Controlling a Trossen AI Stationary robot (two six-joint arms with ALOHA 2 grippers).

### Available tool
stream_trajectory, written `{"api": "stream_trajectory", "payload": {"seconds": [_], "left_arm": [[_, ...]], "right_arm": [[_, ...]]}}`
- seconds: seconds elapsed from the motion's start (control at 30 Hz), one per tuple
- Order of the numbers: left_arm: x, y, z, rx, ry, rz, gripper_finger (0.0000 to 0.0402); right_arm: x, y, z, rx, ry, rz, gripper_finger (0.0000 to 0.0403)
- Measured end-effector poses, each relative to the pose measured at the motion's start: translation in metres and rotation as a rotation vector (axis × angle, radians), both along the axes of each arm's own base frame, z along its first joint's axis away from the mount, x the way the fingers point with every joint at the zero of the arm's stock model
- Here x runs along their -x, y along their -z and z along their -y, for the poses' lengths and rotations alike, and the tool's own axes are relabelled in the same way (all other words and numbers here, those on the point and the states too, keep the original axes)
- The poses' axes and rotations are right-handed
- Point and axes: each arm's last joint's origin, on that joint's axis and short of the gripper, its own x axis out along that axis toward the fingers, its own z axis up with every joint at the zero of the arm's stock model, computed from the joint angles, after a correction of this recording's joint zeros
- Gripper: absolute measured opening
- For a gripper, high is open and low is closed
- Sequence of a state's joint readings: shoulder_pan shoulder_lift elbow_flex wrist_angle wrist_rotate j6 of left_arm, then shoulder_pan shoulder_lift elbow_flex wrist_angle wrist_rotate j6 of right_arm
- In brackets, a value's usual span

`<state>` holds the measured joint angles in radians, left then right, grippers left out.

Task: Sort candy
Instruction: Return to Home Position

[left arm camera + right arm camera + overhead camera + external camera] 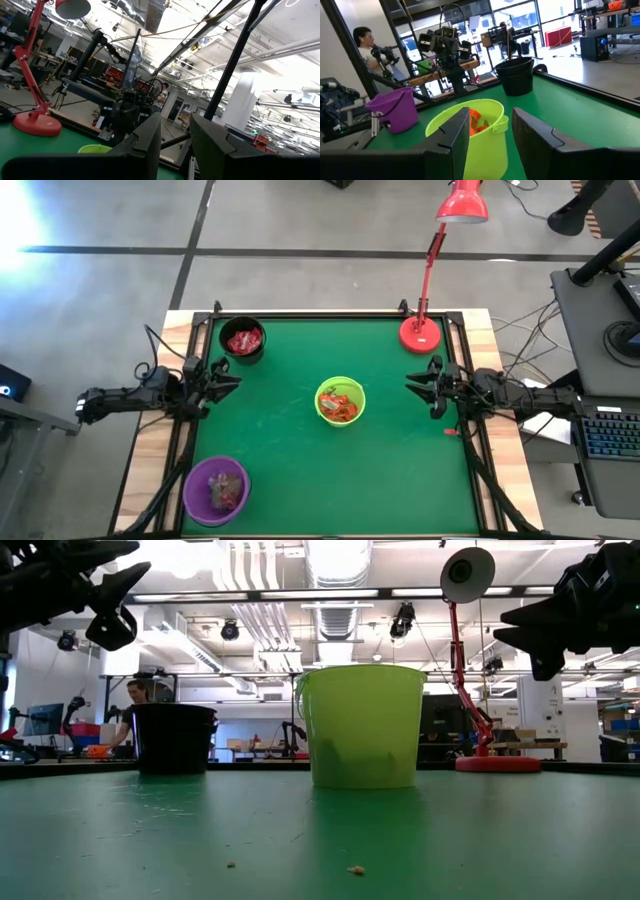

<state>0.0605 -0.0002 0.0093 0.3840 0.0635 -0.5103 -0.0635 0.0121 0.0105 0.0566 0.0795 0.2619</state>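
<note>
Green felt covers the counter, and from above no loose candy shows on it: red candy lies in the black bucket at the far left, orange-red pieces fill the lime-green bucket in the middle, and a few sweets sit in the purple bucket at the near left. The left end effector hangs at the left edge of the counter, just beside the black bucket, with its fingers spread and nothing between them. The right end effector faces it from the right edge, near the red lamp, likewise spread and empty. From counter height, both end effectors hang high in the upper corners, well above the two buckets in view, and only a few crumbs lie on the felt. A person stands far off in the room behind. The left wrist view looks past its parted fingers at the lamp and the rim of the lime-green bucket. The right wrist view looks past its own parted fingers at all three buckets, with orange candy visible inside the lime-green one. The sorting looks finished, with every piece in view inside a bucket. What seems left is for the arms to settle at rest.
</note>
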Motion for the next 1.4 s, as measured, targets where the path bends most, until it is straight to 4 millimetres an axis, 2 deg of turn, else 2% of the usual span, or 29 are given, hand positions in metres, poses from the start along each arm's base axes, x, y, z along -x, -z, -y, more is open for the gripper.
{"api": "stream_trajectory", "payload": {"seconds": [1.4], "left_arm": [[-0.0026,-0.0002,-0.0002,0.002,0.000,-0.038,0.0086]], "right_arm": [[-0.0011,0.0014,0.0001,-0.001,0.000,-0.016,0.0137]]}}
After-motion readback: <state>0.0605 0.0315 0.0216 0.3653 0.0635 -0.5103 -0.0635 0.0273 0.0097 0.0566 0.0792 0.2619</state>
